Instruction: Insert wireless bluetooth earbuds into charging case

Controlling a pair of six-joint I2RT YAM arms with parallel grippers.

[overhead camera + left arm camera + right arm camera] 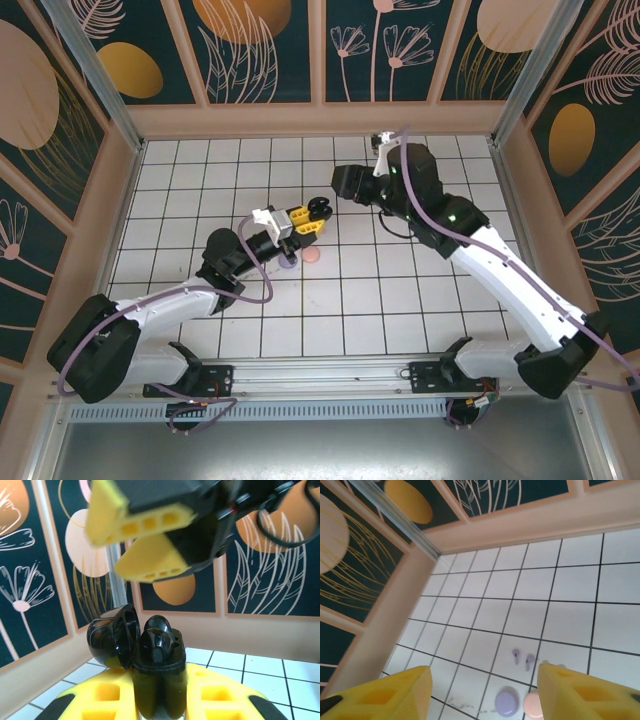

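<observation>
Top external view: over the white tiled table (400,300) both arms reach toward the middle. The left gripper (312,218) is clamped on a black charging case (155,675), which stands upright between its yellow fingers with the lid (117,635) swung open to the left. Glossy black shapes sit in the case's mouth, too dark to identify. In the left wrist view, blurred yellow fingers hang just above the open case. The right gripper (485,680) has its jaws spread wide and holds nothing. Down on the tiles, seen between its fingers, a lilac disc (506,702) and a pink disc (535,706) lie side by side. Two lilac earbuds (530,661) lie just beyond them, well apart from either gripper.
</observation>
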